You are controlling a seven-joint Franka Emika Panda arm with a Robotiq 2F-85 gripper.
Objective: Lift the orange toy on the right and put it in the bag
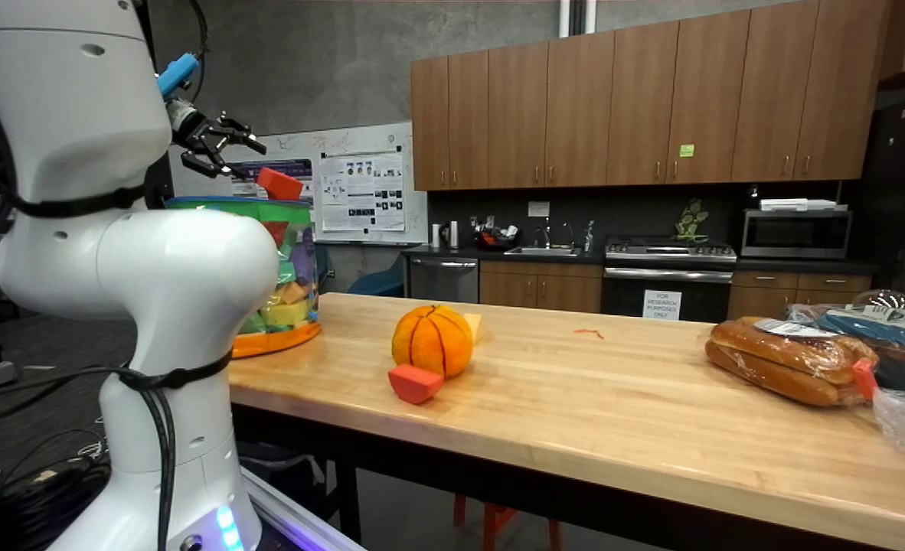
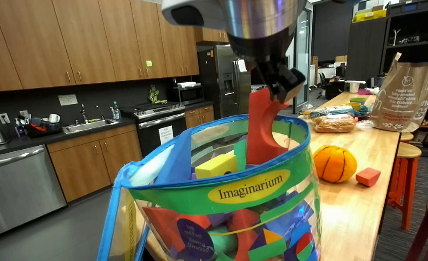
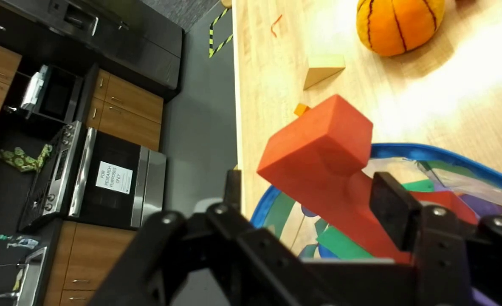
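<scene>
My gripper (image 3: 310, 195): fingers spread wide; whether one brushes the orange toy (image 2: 259, 137), I cannot tell. Orange toy: one, curved notch in its side, close by my fingertips, lower part inside the bag (image 2: 177, 200), upper end jutting above the rim. Bag: one, below my fingers, clear-sided, green-banded, blue-edged; contents besides the toy: a yellow block (image 2: 214, 166), a green block (image 2: 240, 154), coloured pieces (image 2: 243, 219) seen through the wall. Tabletop (image 2: 348, 217), beyond the bag from my fingers: a pumpkin-like toy (image 2: 334, 164), a small red block (image 2: 368, 177) beside it.
</scene>
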